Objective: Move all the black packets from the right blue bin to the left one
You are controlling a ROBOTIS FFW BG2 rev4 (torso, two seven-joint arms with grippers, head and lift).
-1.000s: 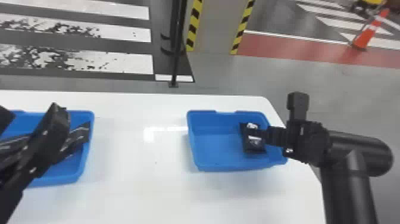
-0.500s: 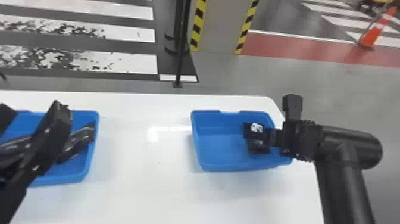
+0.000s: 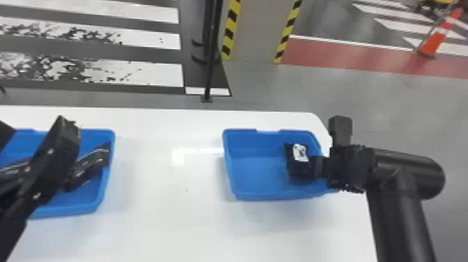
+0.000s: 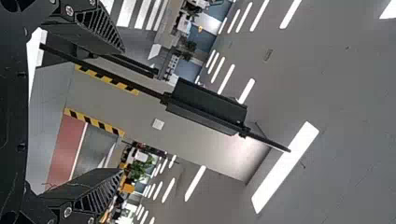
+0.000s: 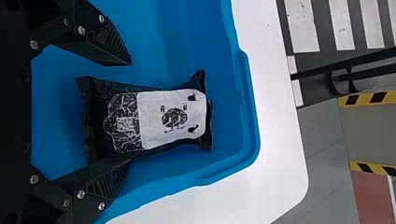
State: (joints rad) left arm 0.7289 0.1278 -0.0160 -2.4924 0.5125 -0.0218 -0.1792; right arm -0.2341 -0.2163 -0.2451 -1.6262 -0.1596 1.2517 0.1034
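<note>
In the head view, my right gripper (image 3: 310, 167) is low over the right side of the right blue bin (image 3: 257, 174), at a black packet with a white label (image 3: 300, 153). The right wrist view has that packet (image 5: 163, 116) lying in the bin, with the right gripper (image 5: 130, 112) open and one finger on each side of its near part. My left gripper (image 3: 34, 134) stands raised over the left blue bin (image 3: 101, 198), partly covering it. Dark packets (image 3: 87, 167) lie in that bin. In the left wrist view the left gripper (image 4: 122, 111) is open and holds nothing.
Both bins stand on a white table (image 3: 160, 223), with a stretch of tabletop between them. The table's rounded far right corner lies close behind the right bin. Beyond the far edge a thin black pole (image 3: 210, 69) rises from the floor.
My right gripper has moved down, lower over the packet in the right bin. The head view has shifted slightly. My left arm looks nearly still over its bin.
</note>
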